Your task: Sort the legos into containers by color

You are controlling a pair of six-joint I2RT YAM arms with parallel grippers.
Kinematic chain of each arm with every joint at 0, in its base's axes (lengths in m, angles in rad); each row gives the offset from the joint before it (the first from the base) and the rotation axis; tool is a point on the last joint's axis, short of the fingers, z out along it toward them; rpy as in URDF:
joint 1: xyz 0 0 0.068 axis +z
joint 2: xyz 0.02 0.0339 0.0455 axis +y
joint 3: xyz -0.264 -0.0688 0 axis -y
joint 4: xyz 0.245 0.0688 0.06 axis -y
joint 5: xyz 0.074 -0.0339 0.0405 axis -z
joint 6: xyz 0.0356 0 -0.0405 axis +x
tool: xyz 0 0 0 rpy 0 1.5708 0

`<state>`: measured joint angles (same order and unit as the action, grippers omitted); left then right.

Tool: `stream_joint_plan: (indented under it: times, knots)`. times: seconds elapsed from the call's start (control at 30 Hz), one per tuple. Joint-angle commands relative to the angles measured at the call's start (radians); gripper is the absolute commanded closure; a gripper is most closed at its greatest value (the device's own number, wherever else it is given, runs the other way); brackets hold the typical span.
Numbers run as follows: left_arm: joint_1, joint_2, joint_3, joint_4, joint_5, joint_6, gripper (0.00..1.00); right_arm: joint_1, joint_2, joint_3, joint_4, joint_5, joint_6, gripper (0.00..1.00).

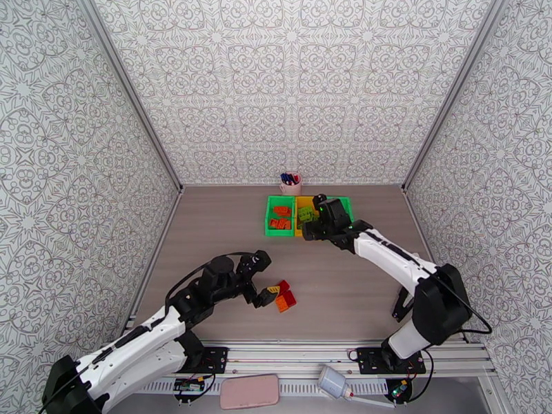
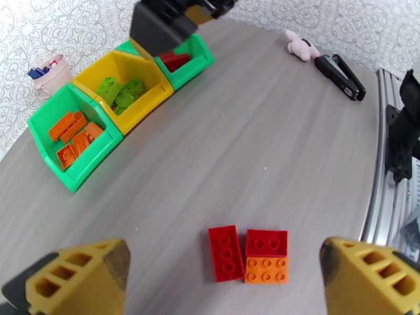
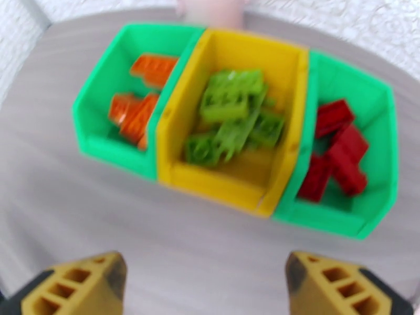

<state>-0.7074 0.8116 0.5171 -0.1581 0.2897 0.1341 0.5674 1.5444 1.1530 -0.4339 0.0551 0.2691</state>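
grey wood-grain table [image 1: 345,284] in the top view carries a small cluster of loose legos [image 1: 284,296] near the front, and we see the left gripper [image 1: 268,295] just beside them on their left, low over the table. at the back the left green bin [image 1: 270,217], the yellow bin [image 1: 298,217] and the right green bin [image 1: 345,203] stand touching in a row, a pink pen cup [image 1: 290,185] behind them, and the right gripper [image 1: 319,215] hangs over the yellow and right green bins. from the left wrist we find its yellow fingers [image 2: 79,279] spread wide with nothing between them, and on the table ahead a long red brick [image 2: 226,253], a square red brick [image 2: 266,242] and an orange brick [image 2: 266,270], the square red one touching the orange one. from the right wrist, blurred, we see its fingers [image 3: 79,287] wide apart and empty in front of the bins, which hold orange bricks [image 3: 139,101], light green bricks [image 3: 231,116] and red bricks [image 3: 336,148], left to right.
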Motion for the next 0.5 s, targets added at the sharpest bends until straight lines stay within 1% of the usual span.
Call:
stream_joint_plan:
  times: [0.0,0.1,0.23,0.33,0.47]
  knots:
    - [0.021,-0.061,0.035,-0.108,0.069,0.025,0.00,0.081,-0.052,-0.073,-0.045,-0.056,0.022,0.17]
    - [0.041,-0.109,0.035,-0.163,0.086,0.023,0.00,0.171,-0.061,-0.093,-0.093,-0.018,0.059,0.15]
    - [0.059,-0.171,0.057,-0.277,0.107,0.026,0.00,0.273,-0.034,-0.088,-0.113,-0.012,0.110,0.13]
    - [0.068,-0.212,0.081,-0.357,0.105,0.046,0.00,0.344,0.021,-0.063,-0.123,-0.006,0.133,0.12]
    - [0.084,-0.258,0.090,-0.407,0.109,0.060,0.00,0.419,0.123,0.002,-0.148,0.027,0.136,0.10]
